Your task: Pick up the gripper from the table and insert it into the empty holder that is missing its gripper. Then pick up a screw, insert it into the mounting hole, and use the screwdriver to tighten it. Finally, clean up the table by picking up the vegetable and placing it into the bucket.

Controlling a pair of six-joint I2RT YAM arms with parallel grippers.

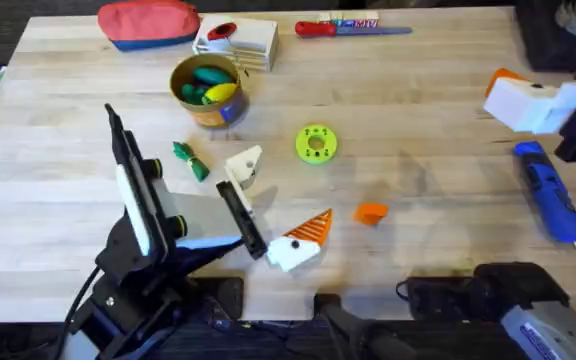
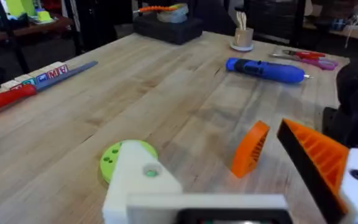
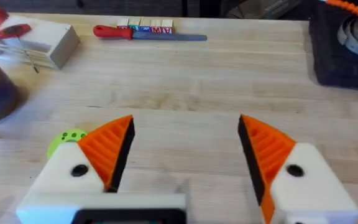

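Left claw spread wide, one white holder bare; ribbed orange wedge gripper on pale wood; right claw likewise released

Orange gripper, blue screwdriver

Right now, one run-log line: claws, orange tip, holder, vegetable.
left claw: open, empty | right claw: open, empty | orange gripper tip: on table | holder: unfilled | vegetable: on table, outside bucket
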